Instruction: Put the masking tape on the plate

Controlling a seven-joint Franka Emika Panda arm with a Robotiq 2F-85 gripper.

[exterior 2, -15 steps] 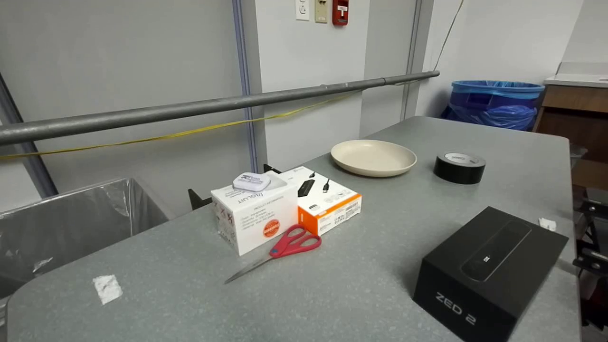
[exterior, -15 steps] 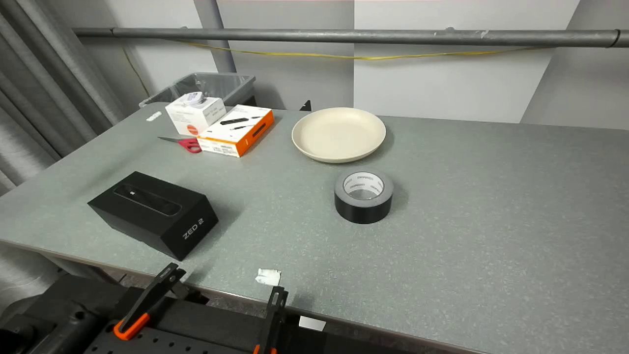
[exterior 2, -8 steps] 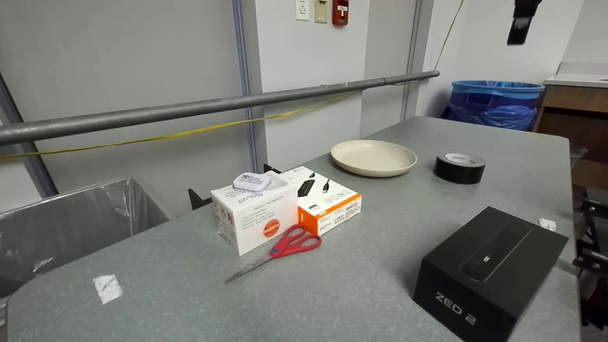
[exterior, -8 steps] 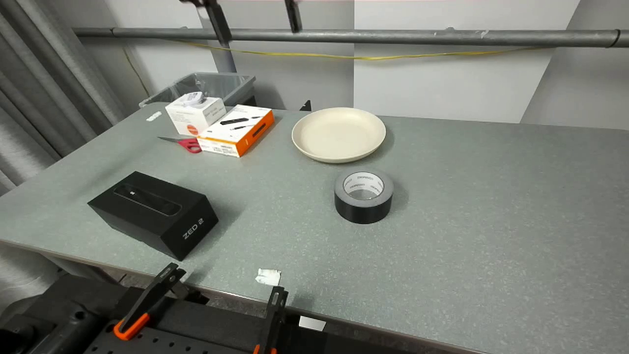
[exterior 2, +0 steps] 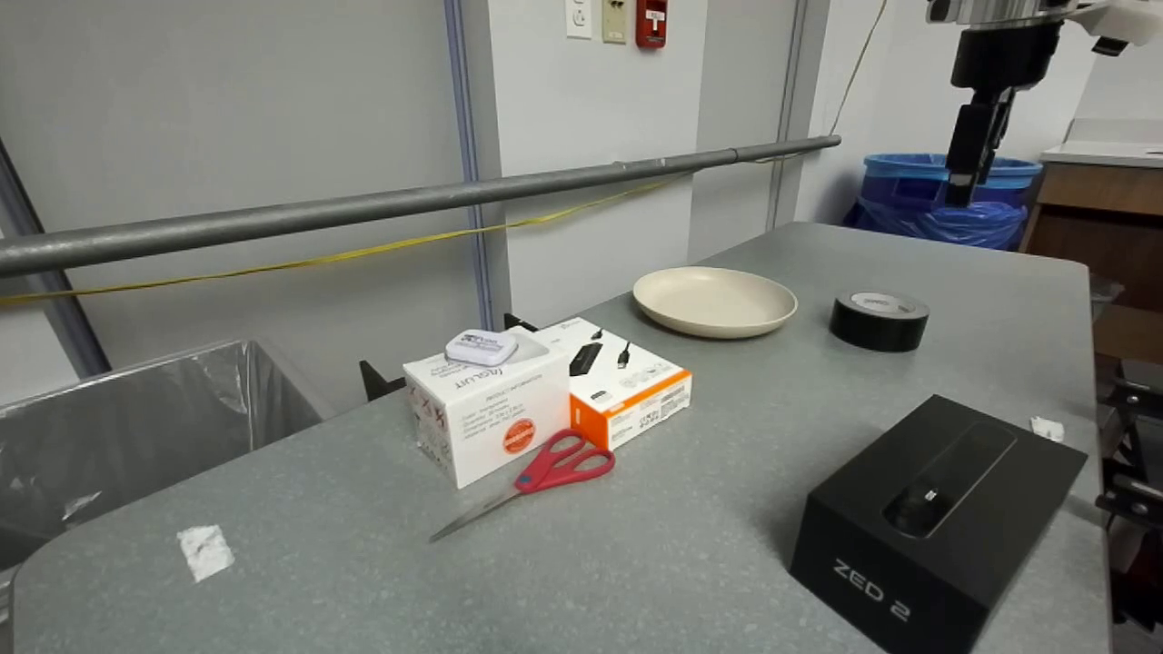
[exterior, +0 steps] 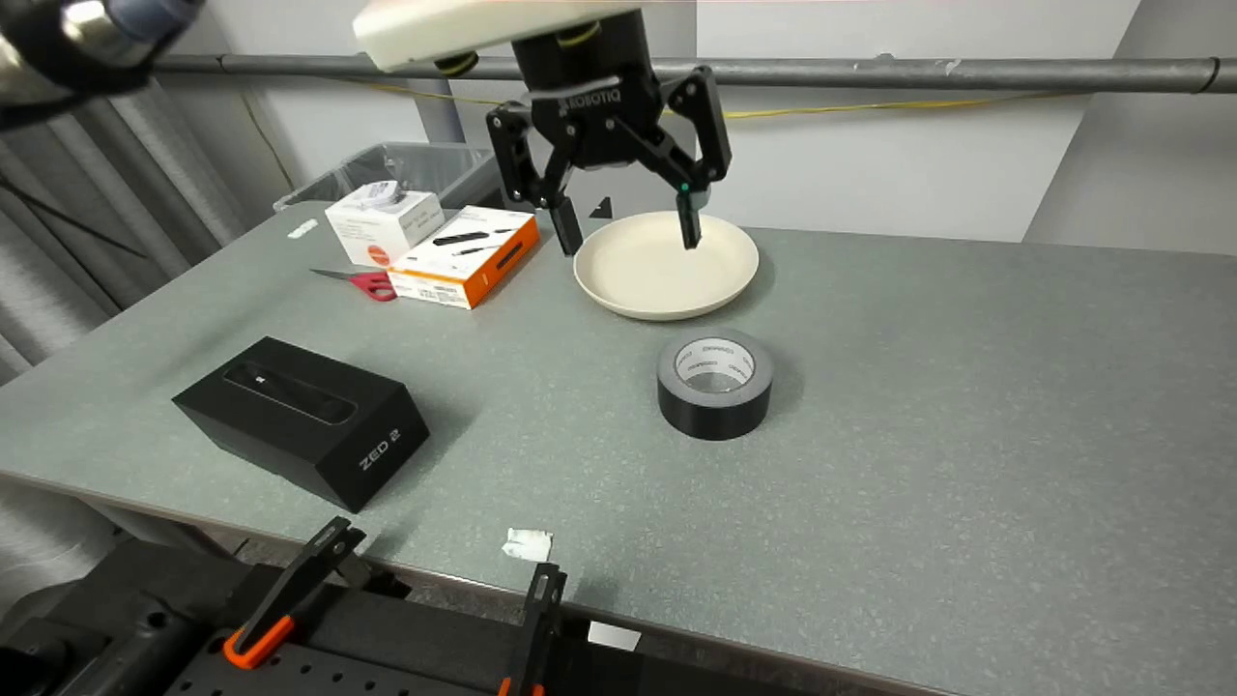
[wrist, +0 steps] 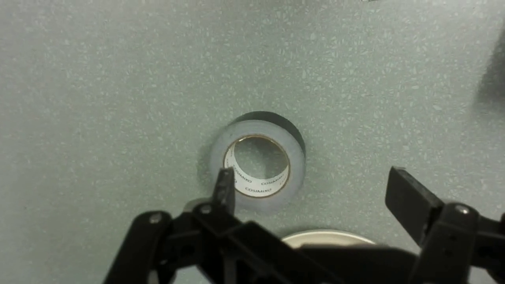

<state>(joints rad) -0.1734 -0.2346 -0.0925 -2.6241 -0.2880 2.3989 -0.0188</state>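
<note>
The masking tape, a thick black roll, lies flat on the grey table in both exterior views (exterior: 715,420) (exterior 2: 879,329) and in the wrist view (wrist: 295,165). The cream plate sits just beside it towards the wall (exterior: 662,275) (exterior 2: 715,304). Only part of the plate's rim shows in the wrist view (wrist: 327,236); the gripper body hides the rest. My gripper is open and empty, pointing down, high above the table in both exterior views (exterior: 630,244) (exterior 2: 960,195). In the wrist view (wrist: 311,173) one fingertip overlaps the roll's edge, with height between them.
A black ZED 2 box (exterior: 300,420) lies near the table's front edge. A white box (exterior: 382,224), an orange-and-white box (exterior: 464,256) and red scissors (exterior 2: 559,463) lie towards the bin (exterior 2: 182,427). A pipe (exterior: 870,72) runs along the wall.
The gripper has come down into view from above the top edge of the exterior views, open throughout. The tape, plate and boxes have not moved.
</note>
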